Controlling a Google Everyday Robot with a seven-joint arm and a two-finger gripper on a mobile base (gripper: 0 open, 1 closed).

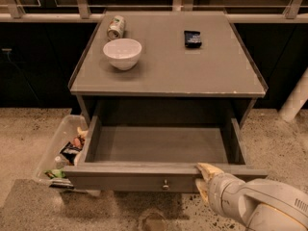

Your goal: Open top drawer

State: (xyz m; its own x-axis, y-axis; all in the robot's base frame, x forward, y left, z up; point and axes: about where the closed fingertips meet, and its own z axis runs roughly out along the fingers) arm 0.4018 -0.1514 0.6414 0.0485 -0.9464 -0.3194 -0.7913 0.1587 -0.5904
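The top drawer [159, 146] of the grey cabinet is pulled far out. Its inside is bare grey. Its front panel [130, 179] carries one small round metal knob [165, 184] at centre. My gripper [204, 179] is at the right part of the drawer's front edge. One pale fingertip [208, 169] rests on the top rim of the front panel and another [201, 190] lies against the panel's face, right of the knob. The white arm [260, 208] comes in from the bottom right corner. No lower drawers are in view.
On the cabinet top [168, 66] stand a white bowl [122, 53], a tipped can [115, 27] and a small dark packet [192, 38]. A clear bin [55, 150] with snack packs sits on the speckled floor at the left, partly under the drawer. A white post [294, 100] stands at right.
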